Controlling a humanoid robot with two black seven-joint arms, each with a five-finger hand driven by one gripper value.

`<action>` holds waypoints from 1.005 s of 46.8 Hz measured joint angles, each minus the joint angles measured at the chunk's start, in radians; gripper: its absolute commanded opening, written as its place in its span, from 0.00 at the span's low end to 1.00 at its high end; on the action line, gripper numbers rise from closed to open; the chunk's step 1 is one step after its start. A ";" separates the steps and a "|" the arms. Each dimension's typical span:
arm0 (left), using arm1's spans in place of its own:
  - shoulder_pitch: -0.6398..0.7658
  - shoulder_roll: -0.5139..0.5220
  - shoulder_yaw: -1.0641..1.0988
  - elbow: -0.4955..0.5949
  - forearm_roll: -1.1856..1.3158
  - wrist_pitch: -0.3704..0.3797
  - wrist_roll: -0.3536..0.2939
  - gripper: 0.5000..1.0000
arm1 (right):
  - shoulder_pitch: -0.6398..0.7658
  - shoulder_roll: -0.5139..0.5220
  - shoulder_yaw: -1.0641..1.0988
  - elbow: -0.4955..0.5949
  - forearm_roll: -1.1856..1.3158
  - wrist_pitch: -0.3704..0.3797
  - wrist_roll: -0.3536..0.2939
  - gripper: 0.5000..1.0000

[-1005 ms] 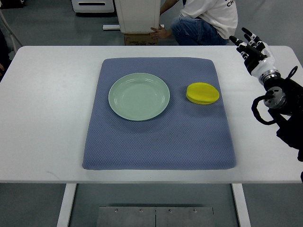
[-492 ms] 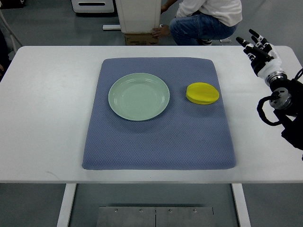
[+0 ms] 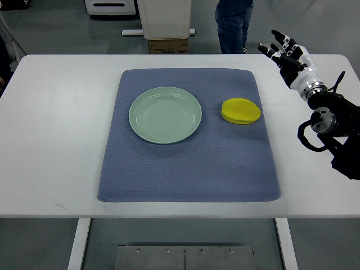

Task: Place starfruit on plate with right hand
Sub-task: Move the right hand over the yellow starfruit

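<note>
Starfruit (image 3: 241, 111) rests on blue mat (image 3: 185, 174) covering white table (image 3: 56, 140).

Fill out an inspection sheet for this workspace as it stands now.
Surface: white table with a blue mat lying flat on it.
Job's things: yellow starfruit on the mat, right of the pale green plate, apart from it; plate holds nothing.
Clutter: nothing seen.
Hands: right hand over the table's far right corner, fingers spread, holding nothing; left not in view.
Cables: black cable loop at the right arm's wrist.
Surroundings: a person's legs beyond the table; cardboard box on the floor.
</note>
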 measured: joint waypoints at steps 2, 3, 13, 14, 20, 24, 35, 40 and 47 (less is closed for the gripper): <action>0.000 0.000 0.000 0.000 0.000 0.000 0.000 1.00 | 0.005 -0.007 -0.031 0.018 -0.003 -0.012 0.001 1.00; 0.000 0.000 0.000 0.000 0.000 0.000 0.000 1.00 | 0.005 -0.012 -0.046 0.028 -0.006 -0.019 0.001 1.00; 0.000 0.000 0.000 0.000 0.000 0.000 -0.001 1.00 | 0.007 -0.109 -0.134 0.217 -0.076 -0.113 0.020 1.00; 0.000 0.000 0.000 0.000 0.000 0.000 -0.001 1.00 | 0.007 -0.117 -0.138 0.231 -0.090 -0.119 0.021 1.00; 0.000 0.000 0.000 0.000 0.000 0.000 -0.001 1.00 | 0.018 -0.165 -0.184 0.294 -0.138 -0.154 0.023 1.00; 0.000 0.000 0.000 0.000 0.000 0.000 -0.001 1.00 | 0.044 -0.188 -0.232 0.310 -0.147 -0.161 0.023 1.00; 0.000 0.000 0.000 0.000 0.000 0.000 -0.001 1.00 | 0.201 -0.248 -0.551 0.391 -0.165 -0.160 0.018 1.00; 0.000 0.000 0.000 0.000 0.000 0.000 0.000 1.00 | 0.260 -0.258 -0.657 0.414 -0.170 -0.162 0.021 1.00; 0.000 0.000 0.000 0.000 0.000 0.000 0.000 1.00 | 0.308 -0.256 -0.733 0.421 -0.218 -0.164 0.022 1.00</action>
